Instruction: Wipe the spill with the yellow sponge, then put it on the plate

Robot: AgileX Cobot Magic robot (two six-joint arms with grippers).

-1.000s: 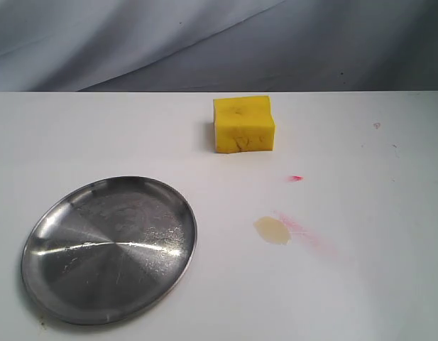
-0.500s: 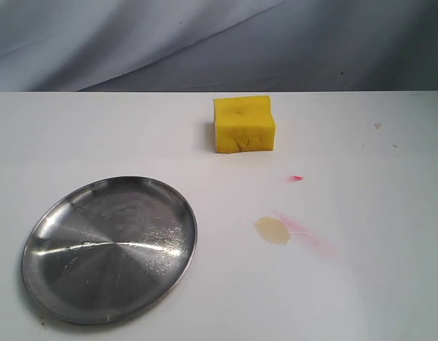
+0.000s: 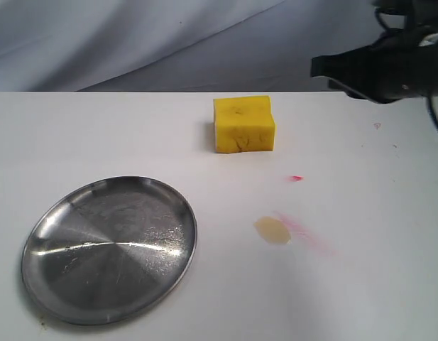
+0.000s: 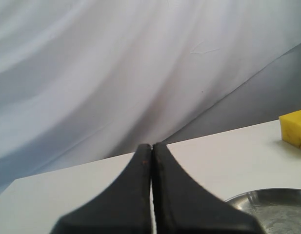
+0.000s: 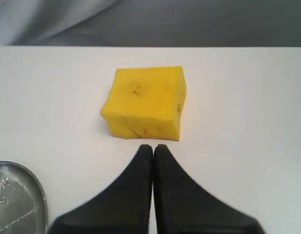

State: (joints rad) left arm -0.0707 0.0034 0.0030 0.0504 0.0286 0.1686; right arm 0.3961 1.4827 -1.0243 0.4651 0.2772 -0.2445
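Step in hand: reaching for the yellow sponge, which sits on the surface beyond the spill, well apart from the plate. My right tool hovers aimed at it, clenched and empty. Next, I judge, it must spread wide and lower around the sponge.

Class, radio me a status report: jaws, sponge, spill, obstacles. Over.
Left gripper, right gripper: jaws shut, holding nothing. Yellow sponge untouched, spill unwiped. Nothing between right gripper and sponge.

The sponge is bright yellow, plate scratched silver, spill pale beige.
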